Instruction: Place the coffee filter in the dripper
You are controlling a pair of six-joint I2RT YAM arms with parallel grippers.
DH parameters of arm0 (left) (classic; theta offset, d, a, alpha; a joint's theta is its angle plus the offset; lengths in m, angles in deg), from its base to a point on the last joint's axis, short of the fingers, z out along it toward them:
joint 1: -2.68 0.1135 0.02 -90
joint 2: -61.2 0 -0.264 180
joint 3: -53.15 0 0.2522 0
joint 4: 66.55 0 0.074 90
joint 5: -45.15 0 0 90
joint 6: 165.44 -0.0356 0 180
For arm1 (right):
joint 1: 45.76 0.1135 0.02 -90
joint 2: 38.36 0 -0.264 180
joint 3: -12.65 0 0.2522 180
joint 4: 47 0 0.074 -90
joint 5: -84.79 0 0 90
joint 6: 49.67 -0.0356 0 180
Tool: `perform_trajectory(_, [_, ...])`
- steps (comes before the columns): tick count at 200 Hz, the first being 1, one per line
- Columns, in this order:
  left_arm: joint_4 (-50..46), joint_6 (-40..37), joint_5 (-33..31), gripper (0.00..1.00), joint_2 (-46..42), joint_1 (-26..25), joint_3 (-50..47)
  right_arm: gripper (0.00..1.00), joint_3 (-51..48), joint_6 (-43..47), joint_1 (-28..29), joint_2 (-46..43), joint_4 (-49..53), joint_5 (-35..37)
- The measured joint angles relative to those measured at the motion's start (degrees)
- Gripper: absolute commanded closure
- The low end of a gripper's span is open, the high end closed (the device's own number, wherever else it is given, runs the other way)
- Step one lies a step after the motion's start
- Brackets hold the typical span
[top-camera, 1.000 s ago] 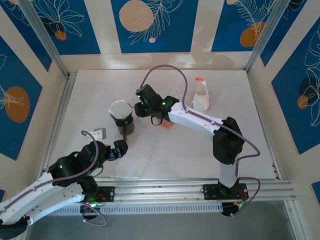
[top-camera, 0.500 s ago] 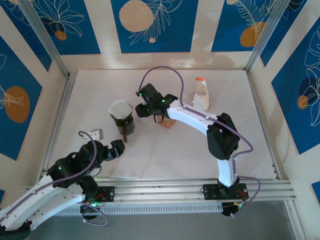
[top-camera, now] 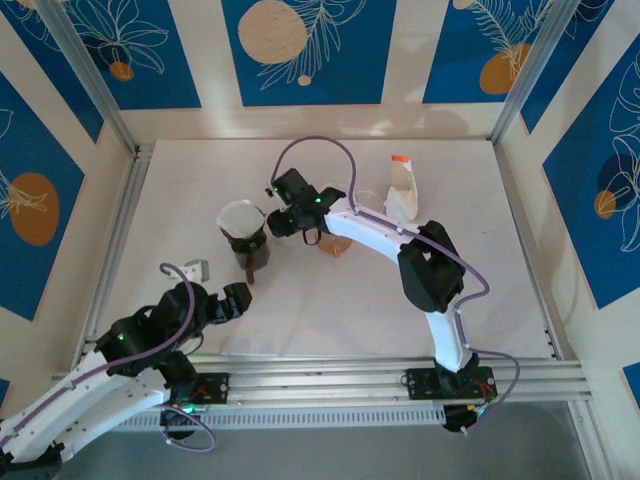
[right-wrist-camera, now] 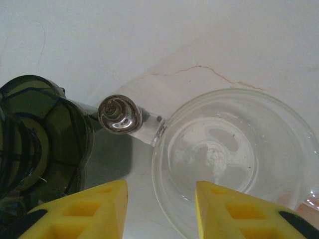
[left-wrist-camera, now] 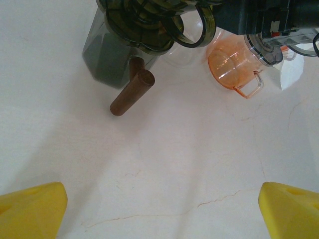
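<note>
A dark smoky dripper (top-camera: 250,252) with a brown wooden handle (left-wrist-camera: 132,92) stands left of the table's middle. In the top view a white round coffee filter (top-camera: 240,215) sits in its top. My right gripper (top-camera: 283,222) hovers just right of the dripper (right-wrist-camera: 35,129), open. In the right wrist view its yellow fingers (right-wrist-camera: 89,209) straddle the left rim of a clear glass bowl (right-wrist-camera: 234,154) without holding anything. My left gripper (top-camera: 232,298) hangs well above the table near the front, open and empty, facing the dripper (left-wrist-camera: 144,20).
An orange transparent cup (left-wrist-camera: 232,64) lies right of the dripper, beside the glass bowl (top-camera: 366,203). A white pouch with an orange top (top-camera: 402,192) stands at the back right. A small grey block (top-camera: 197,267) rests at the left. Walls enclose the table.
The right arm's elbow has swung left and toward the back while its gripper stayed beside the dripper. The left arm has barely moved.
</note>
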Motion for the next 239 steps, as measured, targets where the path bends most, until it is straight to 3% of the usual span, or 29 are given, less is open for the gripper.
perform_trajectory(239, [-0.02, 0.02, 0.02, 0.0, -0.02, 0.0, -0.17, 0.92, 2.32, 0.87, -0.17, 1.84, 1.49, -1.86])
